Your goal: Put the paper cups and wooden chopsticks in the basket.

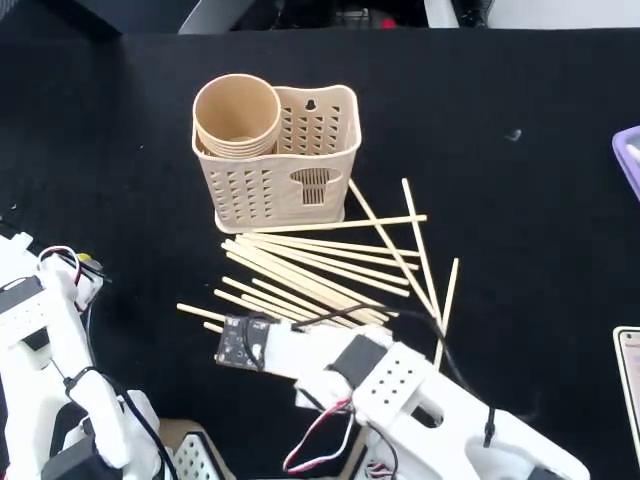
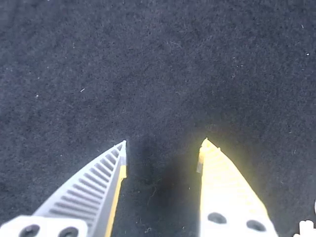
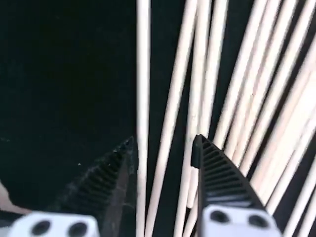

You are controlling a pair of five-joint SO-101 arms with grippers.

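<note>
Right wrist view — right pincer (image 3: 164, 139) agape, empty, wooden chopsticks (image 3: 143, 74) between its tips

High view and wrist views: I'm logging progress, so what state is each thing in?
Paper cups: stacked upright inside the basket.
Basket: upright, no chopsticks in it.
Wooden chopsticks: loose on the table.
Left gripper: jaws open, empty.
Right gripper: jaws open over chopsticks.

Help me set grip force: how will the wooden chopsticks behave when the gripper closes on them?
Probably stiff and light: the wooden chopsticks are thin, straight sticks. They look round, so may roll on the black cloth when nudged. They lie packed and crossing at the open right gripper, so neighbours could shift too.
</note>
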